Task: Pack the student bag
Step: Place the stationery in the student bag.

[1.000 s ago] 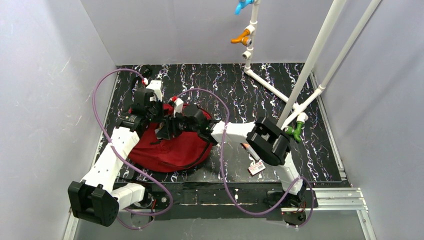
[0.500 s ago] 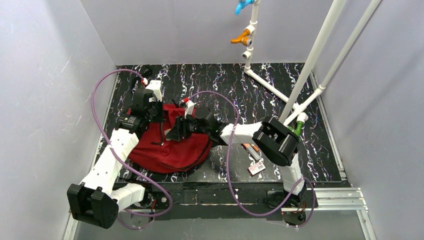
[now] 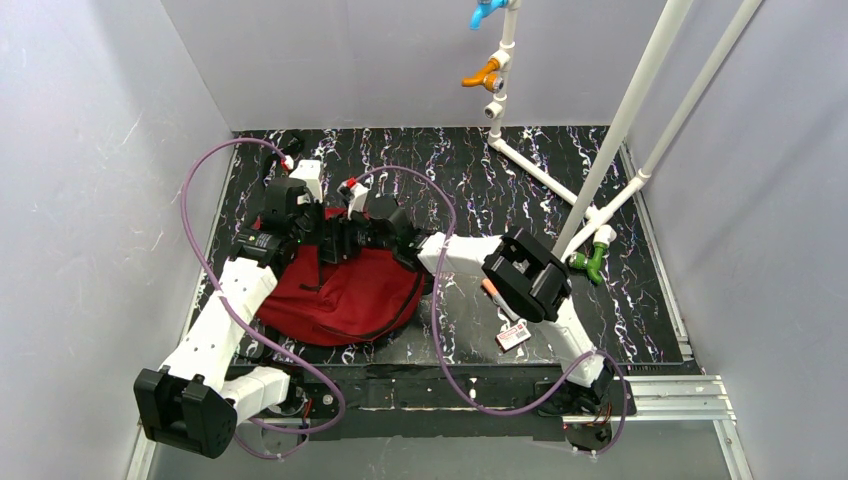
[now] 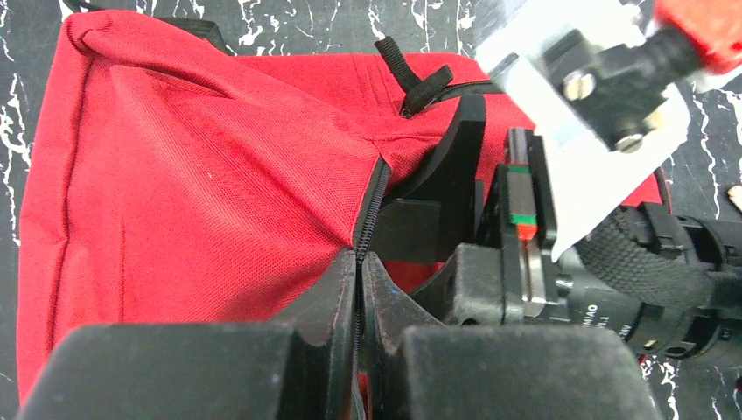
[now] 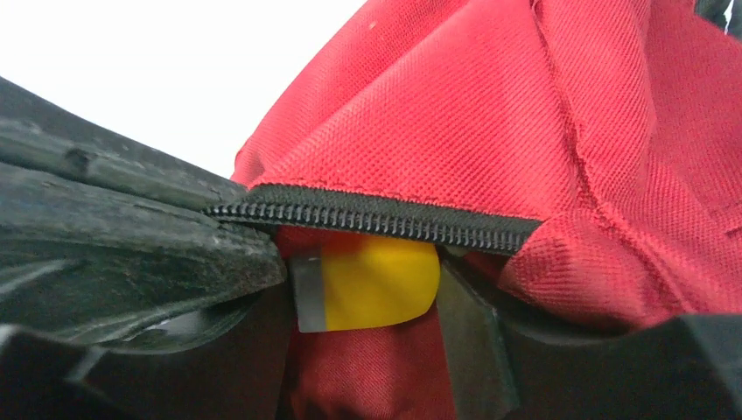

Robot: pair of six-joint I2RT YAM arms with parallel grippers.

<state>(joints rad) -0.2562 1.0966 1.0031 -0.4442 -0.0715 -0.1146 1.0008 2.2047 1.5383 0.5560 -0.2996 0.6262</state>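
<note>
Student bag lies flat at the left of the black marbled table, mouth on its far side. Left gripper is pressed together on the zip edge, lifting it to keep the mouth apart. Right gripper reaches into that mouth, pinching a yellow item just under the zip teeth

Hazards:
- The limp fabric may slip from the left jaws, so the mouth collapses onto the right fingers
- The item may catch on the teeth at release
- Withdrawal may drag the bag
</note>
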